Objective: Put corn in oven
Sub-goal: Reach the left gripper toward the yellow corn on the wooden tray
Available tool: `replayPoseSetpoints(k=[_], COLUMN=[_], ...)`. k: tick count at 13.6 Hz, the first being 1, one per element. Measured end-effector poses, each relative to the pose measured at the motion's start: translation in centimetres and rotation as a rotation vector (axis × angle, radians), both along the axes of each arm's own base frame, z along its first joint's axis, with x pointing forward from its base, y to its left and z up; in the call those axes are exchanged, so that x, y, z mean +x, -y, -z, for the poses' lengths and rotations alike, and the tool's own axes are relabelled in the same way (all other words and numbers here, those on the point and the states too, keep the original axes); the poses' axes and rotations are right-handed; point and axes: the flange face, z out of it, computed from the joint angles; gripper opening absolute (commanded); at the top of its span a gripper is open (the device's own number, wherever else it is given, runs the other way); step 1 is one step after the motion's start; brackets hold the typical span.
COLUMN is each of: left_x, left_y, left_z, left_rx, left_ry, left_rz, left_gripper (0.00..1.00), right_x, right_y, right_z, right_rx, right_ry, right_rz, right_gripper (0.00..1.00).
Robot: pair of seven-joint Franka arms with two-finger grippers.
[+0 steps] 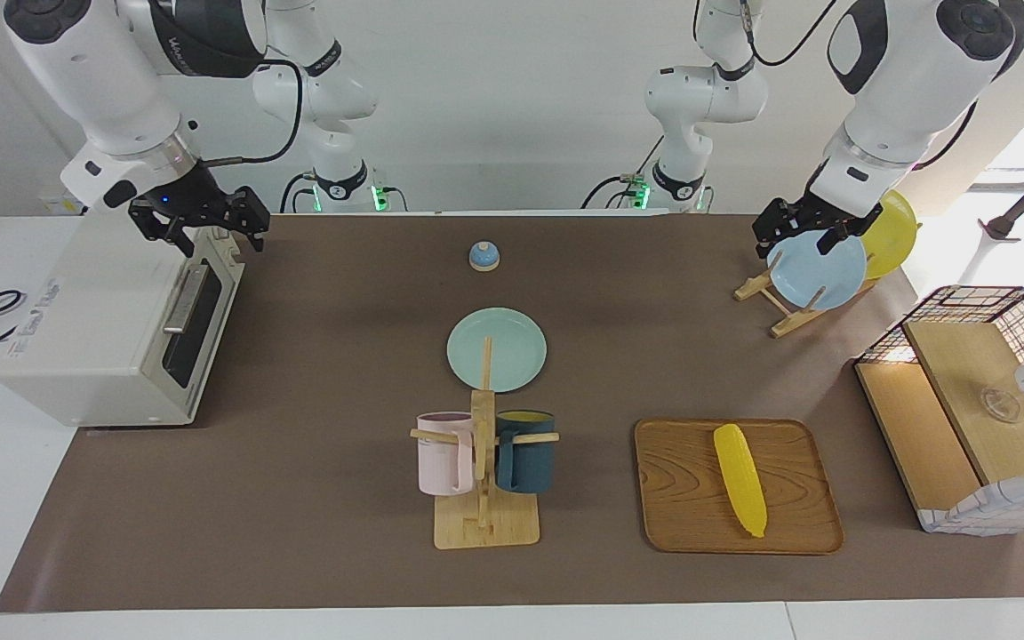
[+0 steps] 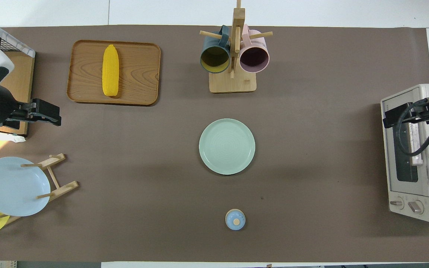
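My jaws are released, both grippers empty: the right gripper (image 1: pixel 201 227) over the oven (image 1: pixel 112 329), the left gripper (image 1: pixel 810 233) near the wire basket (image 1: pixel 796 307). The corn (image 1: pixel 740 478) lies on a tray (image 1: pixel 681 498) near the desk's edge farthest from me. The oven door looks closed; bringing the corn before opening it would likely jam things.

Lighting was bright but uneven, mostly indoor light from above. Shadows on the brown mat (image 1: pixel 343 373) were soft, just faint smudges beside the oven (image 1: pixel 112 329) and under the mug rack (image 2: pixel 233 56). Strong daylight came in at the left arm's end of the table and blew out the white around the wire basket (image 1: pixel 974 356), with a sunlit patch on the mat in the overhead view. Both views were sharp, no motion blur. Table edges bowed slightly.
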Motion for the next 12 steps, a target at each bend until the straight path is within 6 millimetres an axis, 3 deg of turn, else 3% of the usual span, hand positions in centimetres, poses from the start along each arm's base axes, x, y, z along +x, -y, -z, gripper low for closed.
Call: replayPoseSetpoints(k=[12], left_x=[1.0], left_y=[0.9], left_z=[-0.2], left_rx=[-0.030], left_ry=[0.075], left_rz=[0.006], left_gripper=[1.00], right_x=[0.0], right_y=[0.0], right_z=[0.0], right_rx=[0.000], right_ry=[0.000], right_rz=[0.000], right_gripper=[1.00])
